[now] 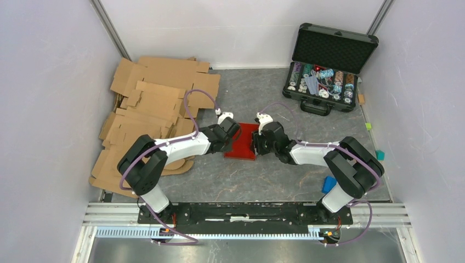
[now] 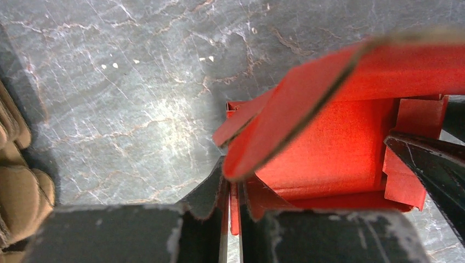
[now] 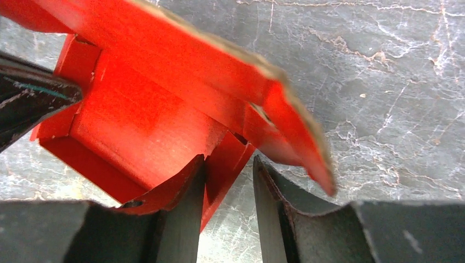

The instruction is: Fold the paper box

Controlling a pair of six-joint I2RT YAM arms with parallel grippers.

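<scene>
Working outward from the arm bases, I have both arms reaching in toward the middle of the table (image 1: 247, 181), where the paper box (image 1: 242, 143) sits half-formed between them. My left gripper (image 2: 230, 189) is pinched almost closed on the wall at its side, with a thin edge of red board caught between its fingers. I judge that grip is there to anchor the box so it can't slide while the other side is worked. My right gripper (image 3: 227, 175) straddles the opposite wall with its jaws partly apart, the board against one finger and a gap to the other, so nothing is clamped there. A long flap (image 2: 307, 104) stands tilted over the box's open floor, and I read the straddle as lining up to press that side in. Farther back, the brown cardboard sheets (image 1: 159, 104) lie heaped at the left. The open black chip case (image 1: 323, 71) sits at the far right, well apart from the work.
</scene>
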